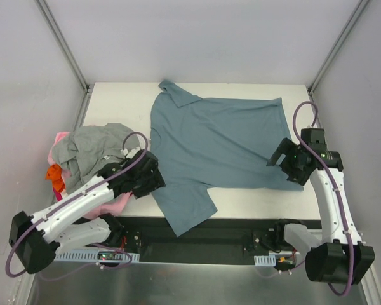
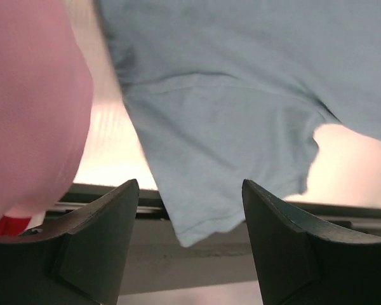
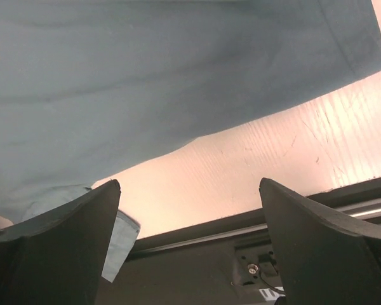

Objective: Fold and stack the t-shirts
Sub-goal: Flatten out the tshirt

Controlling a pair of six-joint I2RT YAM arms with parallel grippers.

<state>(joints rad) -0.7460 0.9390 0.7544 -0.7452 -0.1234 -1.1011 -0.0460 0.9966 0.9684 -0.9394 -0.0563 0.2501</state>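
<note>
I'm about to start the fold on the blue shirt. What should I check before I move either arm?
1. Left gripper open and empty: ok.
2. Right gripper open and empty: ok.
3. Blue shirt wholly on the table: not ok, its near sleeve hangs over the near edge.
4. Right gripper over the shirt's right hem: ok.
5. Grey shirt and pink shirt clear of the blue one: cannot tell, the left arm covers the gap.
</note>
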